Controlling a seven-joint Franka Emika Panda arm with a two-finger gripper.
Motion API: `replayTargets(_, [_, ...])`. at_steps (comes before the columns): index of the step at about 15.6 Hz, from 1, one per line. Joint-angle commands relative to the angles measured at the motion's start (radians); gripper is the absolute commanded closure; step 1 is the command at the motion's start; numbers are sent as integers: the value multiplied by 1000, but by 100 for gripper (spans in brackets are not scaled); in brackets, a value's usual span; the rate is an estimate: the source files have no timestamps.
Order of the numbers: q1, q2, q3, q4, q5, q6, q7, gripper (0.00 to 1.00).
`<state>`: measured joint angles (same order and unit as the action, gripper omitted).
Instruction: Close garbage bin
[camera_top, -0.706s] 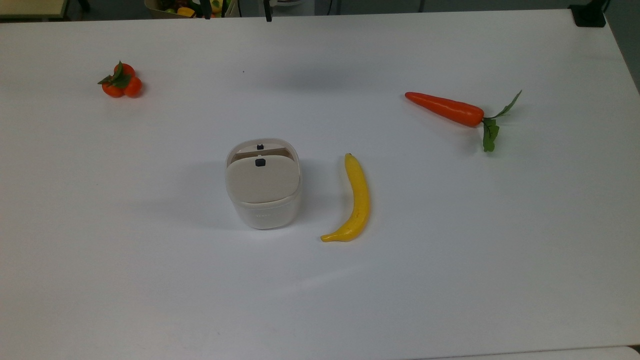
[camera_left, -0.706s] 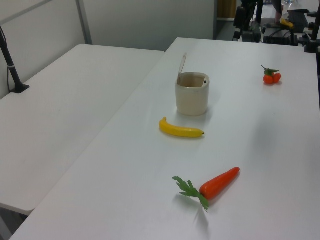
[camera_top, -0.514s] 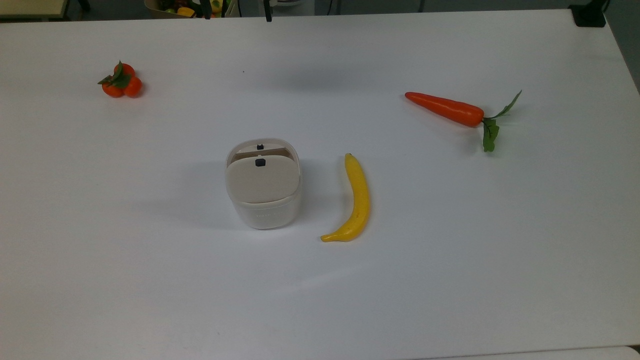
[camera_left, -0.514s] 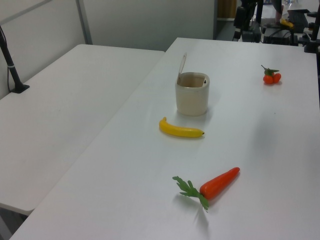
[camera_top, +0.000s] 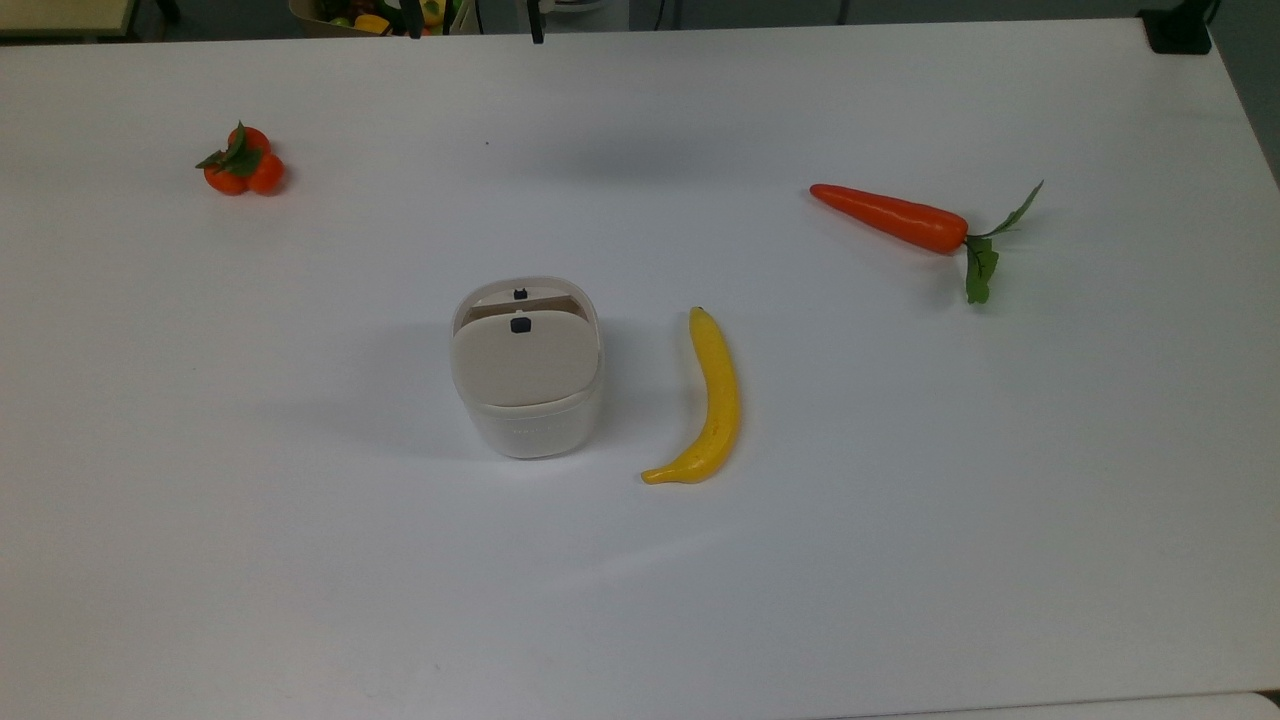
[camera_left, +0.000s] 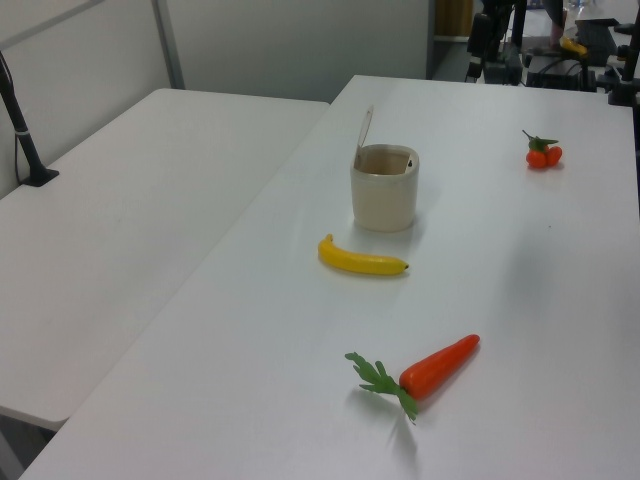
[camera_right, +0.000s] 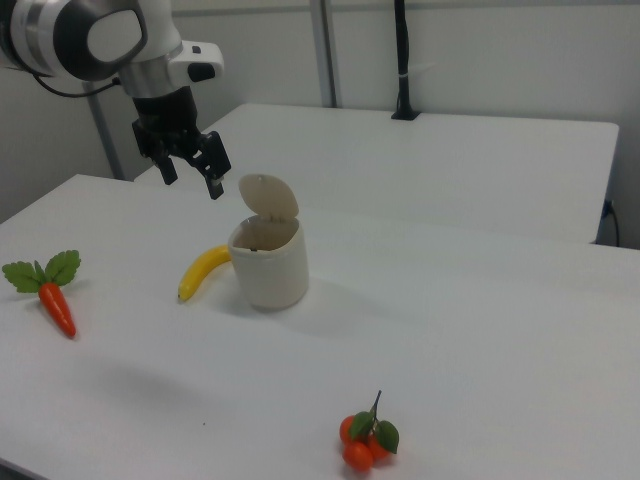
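Gripper: up in the air in the right view, gripper (camera_right: 192, 168) hanging above the table with its two dark fingers (camera_right: 213, 183) spread apart and nothing between them, off to the right view's left of the raised lid.
Garbage bin: small cream-white garbage bin (camera_top: 530, 415) standing upright near the middle of the white table (camera_top: 900, 500), rounded-square body, mouth open (camera_left: 384, 195) (camera_right: 268, 265).
Lid: and the beige lid (camera_top: 524, 358) is up, tipped back on its hinge (nearly upright in the left view (camera_left: 365, 126)), small black latch (camera_top: 520, 325) near its free edge; rounded flap clear in the right view (camera_right: 267, 196).
Banana: yellow banana (camera_top: 710, 400) lying just beside the bin, on the top view's right, apart from it.
Carrot: orange carrot (camera_top: 890, 217) with green leaves, well apart, toward the top view's upper right.
Oranges: little cluster of oranges (camera_top: 243, 164) with a leaf, far off at the top view's upper left.
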<state>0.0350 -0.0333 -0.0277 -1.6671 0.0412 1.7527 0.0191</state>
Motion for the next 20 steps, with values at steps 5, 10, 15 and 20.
replayTargets(5, [14, -16, -14, -19, 17, -2, 9, 0])
replayTargets(10, [13, -13, -14, -19, 17, -1, 2, 0])
replayTargets(15, [8, -8, -14, -19, 17, 1, -51, 26])
replayTargets(20, [6, -7, -14, -17, 19, 2, -100, 79])
